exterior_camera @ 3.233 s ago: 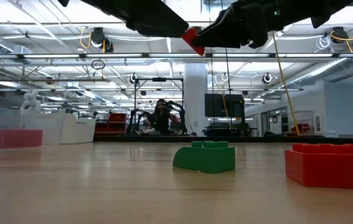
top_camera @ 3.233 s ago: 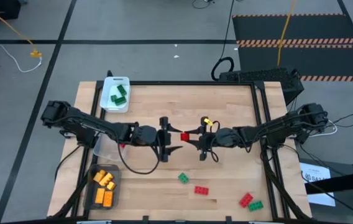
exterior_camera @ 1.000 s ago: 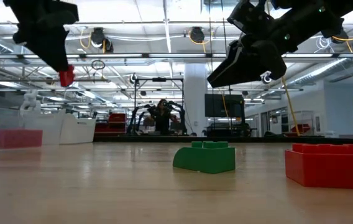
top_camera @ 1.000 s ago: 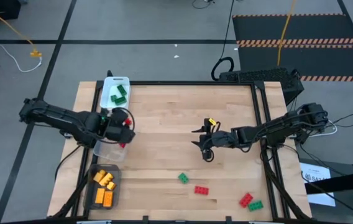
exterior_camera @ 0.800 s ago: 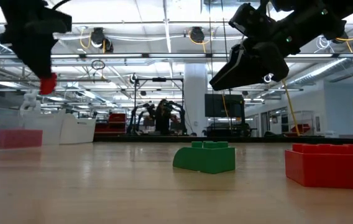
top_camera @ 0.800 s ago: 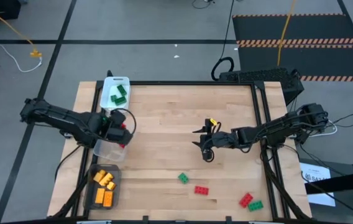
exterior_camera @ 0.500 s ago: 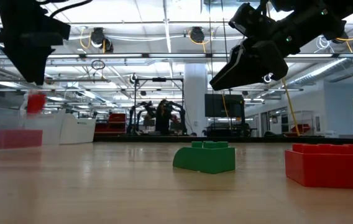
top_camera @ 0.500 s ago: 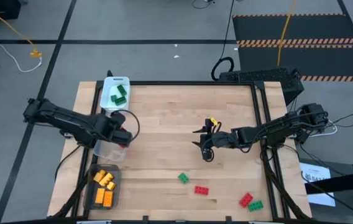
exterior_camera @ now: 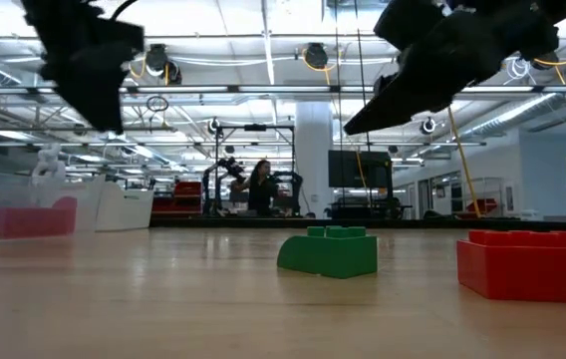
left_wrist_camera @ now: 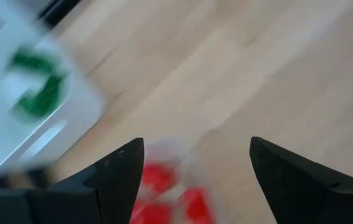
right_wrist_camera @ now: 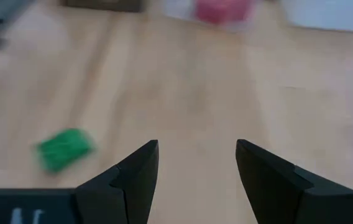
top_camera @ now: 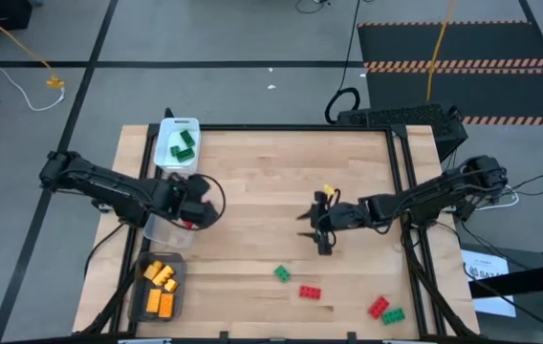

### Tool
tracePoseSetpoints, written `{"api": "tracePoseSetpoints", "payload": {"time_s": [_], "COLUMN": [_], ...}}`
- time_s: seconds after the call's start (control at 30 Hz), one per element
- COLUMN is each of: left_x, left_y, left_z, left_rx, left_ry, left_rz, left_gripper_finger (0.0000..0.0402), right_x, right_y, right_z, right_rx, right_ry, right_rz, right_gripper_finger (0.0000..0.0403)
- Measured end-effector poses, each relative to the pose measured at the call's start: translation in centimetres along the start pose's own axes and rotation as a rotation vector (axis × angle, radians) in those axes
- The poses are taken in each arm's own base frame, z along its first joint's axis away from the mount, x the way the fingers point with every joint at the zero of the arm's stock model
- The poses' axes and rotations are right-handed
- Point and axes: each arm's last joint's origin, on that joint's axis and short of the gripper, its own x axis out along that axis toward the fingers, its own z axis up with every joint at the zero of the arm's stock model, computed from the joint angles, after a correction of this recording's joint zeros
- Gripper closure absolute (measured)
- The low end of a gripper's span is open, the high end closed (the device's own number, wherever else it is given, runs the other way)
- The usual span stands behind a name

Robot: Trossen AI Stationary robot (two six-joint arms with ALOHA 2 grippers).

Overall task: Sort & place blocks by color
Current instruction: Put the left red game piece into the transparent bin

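item: clear tray [top_camera: 163,232], holding red blocks [left_wrist_camera: 164,193]. we keep our left gripper [top_camera: 195,205] just above it, jaws apart and empty; right gripper [top_camera: 321,227], well apart at mid-table, jaws apart, near a green block [right_wrist_camera: 64,148].

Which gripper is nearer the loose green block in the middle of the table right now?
Right. The right gripper hangs just beyond the green block, toward the right side. The left gripper is farther off, over the clear tray at the left edge.

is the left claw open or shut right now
Open. In the left wrist view the left claw shows its two dark fingers wide apart with nothing between them, above red blocks lying in the clear tray.
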Motion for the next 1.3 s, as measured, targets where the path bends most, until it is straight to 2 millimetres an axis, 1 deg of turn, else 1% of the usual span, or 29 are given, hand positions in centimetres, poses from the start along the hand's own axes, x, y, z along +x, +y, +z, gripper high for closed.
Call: {"api": "tracePoseSetpoints", "payload": {"time_s": [0.13, 0.3, 0.37, 0.47, 0.57, 0.63, 0.7, 0.83, 0.93, 1.17, 1.3], "left_x": [-0.4, -1.5, -1.6, -1.6, -1.4, -1.3, -1.1, -1.0, -0.9, -1.0, -1.2], "left_y": [-1.9, -3.7, -3.8, -3.5, -3.1, -2.8, -2.9, -3.0, -3.2, -3.4, -3.7], "left_z": [1.6, 3.9, 4.9, 6.3, 7.2, 7.6, 7.8, 7.7, 7.7, 7.4, 7.1], "left_rx": [0.093, 0.184, 0.185, 0.151, 0.115, 0.097, 0.09, 0.119, 0.127, 0.152, 0.174], "left_ry": [-0.158, -0.405, -0.478, -0.555, -0.587, -0.595, -0.601, -0.6, -0.596, -0.583, -0.572], "left_rz": [-0.177, -0.336, -0.355, -0.357, -0.348, -0.342, -0.341, -0.344, -0.343, -0.361, -0.393], "left_gripper_finger": [0.0122, 0.0127, 0.0126, 0.0127, 0.0128, 0.0128, 0.0128, 0.0128, 0.0128, 0.0128, 0.0128], "right_x": [-0.4, -1.5, -2.0, -3.0, -3.8, -3.8, -3.6, -2.2, -1.0, 0.9, 1.7], "right_y": [2.4, 5.6, 6.9, 8.5, 9.6, 10.2, 10.8, 11.9, 12.5, 13.6, 14.3], "right_z": [-0.5, -0.5, -0.1, 0.4, 0.9, 0.9, 0.4, -1.3, -2.4, -3.0, -3.7], "right_rx": [-0.035, 0.0, 0.004, 0.008, 0.036, 0.064, 0.082, 0.108, 0.132, 0.232, 0.275], "right_ry": [0.039, 0.106, 0.129, 0.173, 0.181, 0.179, 0.209, 0.295, 0.344, 0.309, 0.309], "right_rz": [0.12, 0.224, 0.249, 0.23, 0.205, 0.207, 0.209, 0.202, 0.223, 0.262, 0.27], "right_gripper_finger": [0.0195, 0.0195, 0.0195, 0.0195, 0.0195, 0.0195, 0.0195, 0.0194, 0.0183, 0.0119, 0.0087]}}
